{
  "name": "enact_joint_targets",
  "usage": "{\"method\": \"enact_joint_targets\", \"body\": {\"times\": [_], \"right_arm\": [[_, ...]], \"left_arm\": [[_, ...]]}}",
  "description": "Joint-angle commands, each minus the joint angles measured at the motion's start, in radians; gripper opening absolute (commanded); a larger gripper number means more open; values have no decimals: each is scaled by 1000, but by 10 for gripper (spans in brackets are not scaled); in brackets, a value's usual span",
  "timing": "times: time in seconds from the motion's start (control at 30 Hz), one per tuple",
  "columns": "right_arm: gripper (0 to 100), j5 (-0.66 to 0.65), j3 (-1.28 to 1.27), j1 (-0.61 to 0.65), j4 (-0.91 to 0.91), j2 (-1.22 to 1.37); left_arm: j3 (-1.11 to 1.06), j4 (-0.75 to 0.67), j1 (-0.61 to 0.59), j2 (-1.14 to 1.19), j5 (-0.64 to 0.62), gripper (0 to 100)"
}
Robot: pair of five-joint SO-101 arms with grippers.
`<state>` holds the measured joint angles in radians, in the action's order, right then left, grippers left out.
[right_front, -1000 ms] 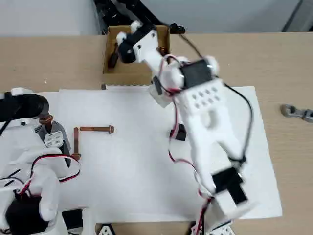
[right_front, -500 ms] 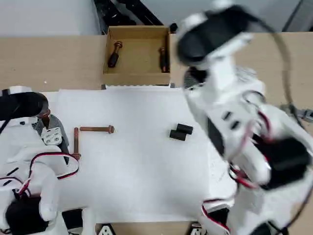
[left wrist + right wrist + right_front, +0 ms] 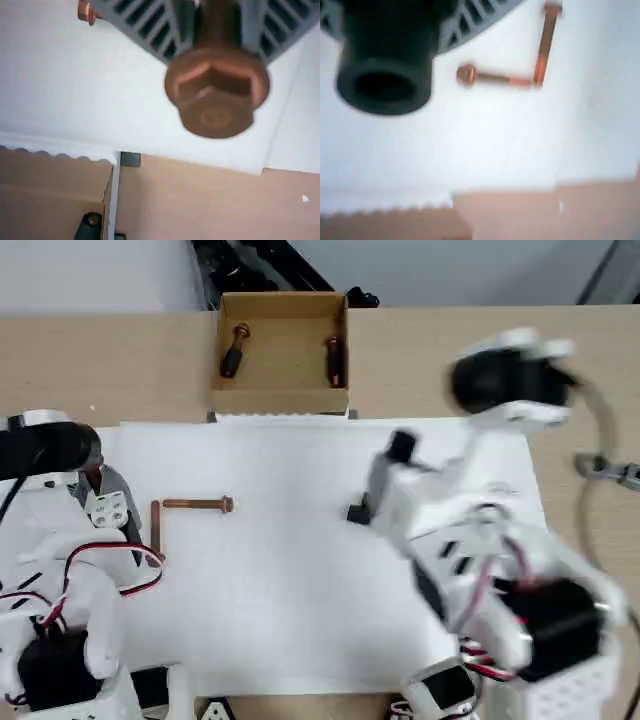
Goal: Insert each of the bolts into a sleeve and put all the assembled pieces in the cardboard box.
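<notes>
Copper bolt (image 3: 216, 90) sat clamped in the left jaws, its hex head poking out past the tips. The right jaws were closed around a black sleeve (image 3: 385, 75), its bore open and facing outward. Just beside the right jaws a spare sleeve (image 3: 357, 513) lay on the white mat (image 3: 280, 620). Farther out from them, two loose bolts (image 3: 495, 78) met at a corner. Well beyond both jaws, across the counter (image 3: 120, 350), the cardboard box (image 3: 283, 400) held two assembled pieces (image 3: 232, 358).

Mating bolt and sleeve seemed the step in hand, and alignment was the likely risk. If the two axes were off, the bolt end could catch the sleeve's rim and twist either part in its grip, or knock it loose to roll away. A low pass by the right arm might also nudge the spare sleeve.
</notes>
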<state>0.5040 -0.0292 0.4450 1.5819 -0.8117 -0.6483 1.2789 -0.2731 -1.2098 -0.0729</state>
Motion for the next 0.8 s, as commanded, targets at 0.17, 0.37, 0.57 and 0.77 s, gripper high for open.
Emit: {"method": "enact_joint_targets", "body": {"times": [0.17,0.37,0.57,0.77], "right_arm": [[2,-167,-592,41,-545,-277],[2,-365,-827,41,-792,-447],[2,-431,-968,42,-951,-579],[2,-433,-1180,73,-1056,-720]], "left_arm": [[8,-44,95,2,5,9],[10,-80,206,2,3,8],[-24,-241,284,2,5,7],[-71,-381,422,2,5,7]]}}
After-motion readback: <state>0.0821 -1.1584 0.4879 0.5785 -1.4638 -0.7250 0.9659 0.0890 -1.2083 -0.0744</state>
